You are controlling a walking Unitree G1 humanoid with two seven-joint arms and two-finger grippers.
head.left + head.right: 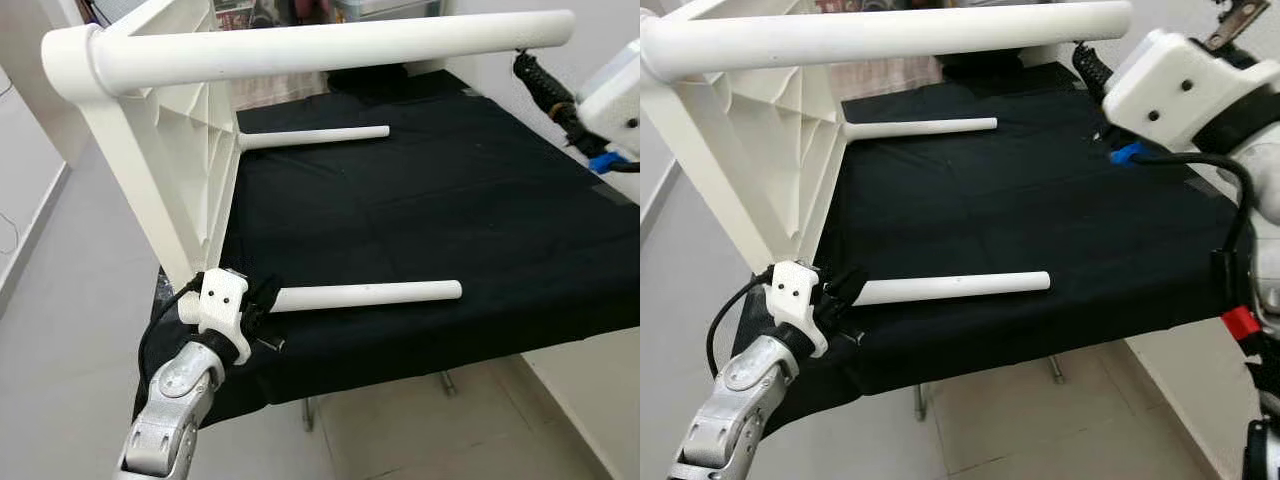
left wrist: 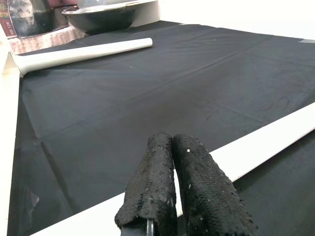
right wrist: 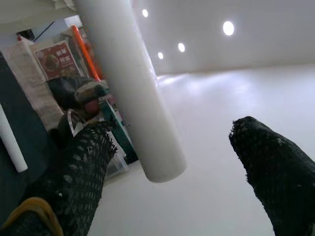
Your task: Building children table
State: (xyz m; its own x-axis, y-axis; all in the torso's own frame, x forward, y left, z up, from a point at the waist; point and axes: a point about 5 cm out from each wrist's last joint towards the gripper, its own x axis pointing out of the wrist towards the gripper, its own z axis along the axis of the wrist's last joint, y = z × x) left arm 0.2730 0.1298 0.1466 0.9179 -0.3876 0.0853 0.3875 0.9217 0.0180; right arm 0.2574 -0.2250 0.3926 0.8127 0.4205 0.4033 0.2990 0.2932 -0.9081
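Observation:
A white children's table lies on its side, its ribbed top (image 1: pixel 165 150) standing upright at the left edge of the black-covered work surface (image 1: pixel 470 200). Three white legs stick out to the right: an upper one (image 1: pixel 330 45), a far one (image 1: pixel 320 135) and a near one (image 1: pixel 370 294). My left gripper (image 1: pixel 262 300) is at the base of the near leg, its fingers (image 2: pixel 157 167) pressed together and lying against that leg (image 2: pixel 266 142). My right gripper (image 3: pixel 172 130) is open at the free end of the upper leg (image 3: pixel 133 98), one finger on each side, not touching it.
The work surface's front edge and a metal frame leg (image 1: pixel 308 410) stand over pale floor tiles (image 1: pixel 60 330). A dark bowl (image 2: pixel 98 14) and boxes sit at the far end. A white wall (image 1: pixel 1200 20) runs along the right.

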